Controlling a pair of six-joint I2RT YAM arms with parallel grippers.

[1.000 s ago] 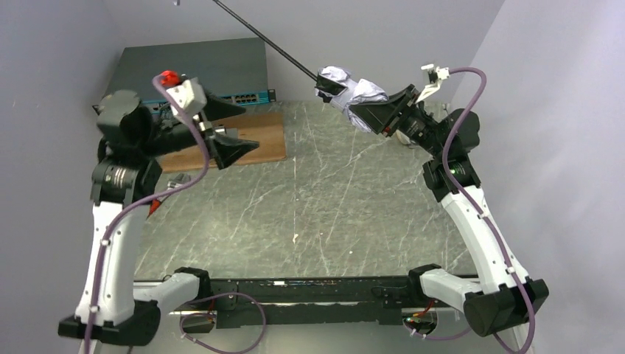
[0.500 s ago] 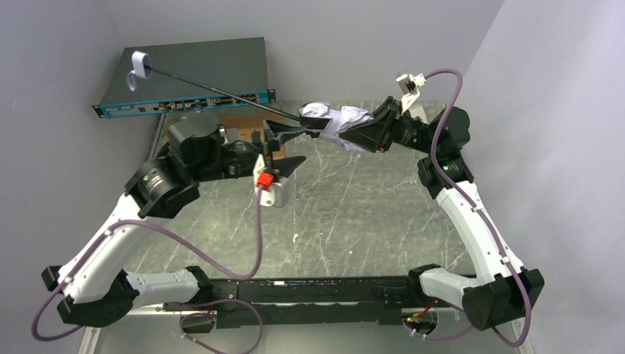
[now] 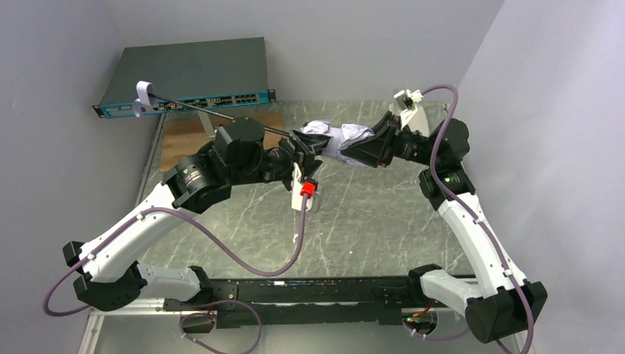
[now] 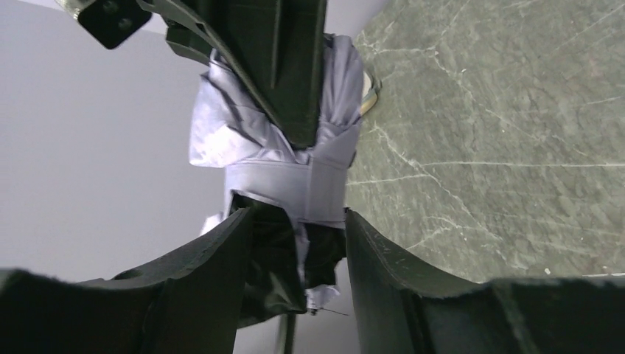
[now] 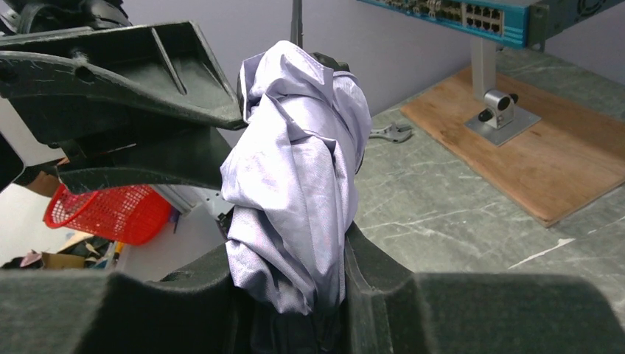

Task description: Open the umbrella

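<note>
Umbrella [image 3: 335, 137], bundled, above marble table [image 3: 368, 221]: right gripper [image 3: 352, 150] clamped on canopy; left gripper [image 3: 304, 144] fingers apart around its black end.

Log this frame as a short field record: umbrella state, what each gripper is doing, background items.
umbrella: canopy bundled, not opened; shaft extended up-left, off the table
handle: white, at the shaft's far end, free
right gripper: shut on the canopy bundle
left gripper: fingers on either side of the bundle's shaft end; contact unclear
background: network switch, wooden board
</note>
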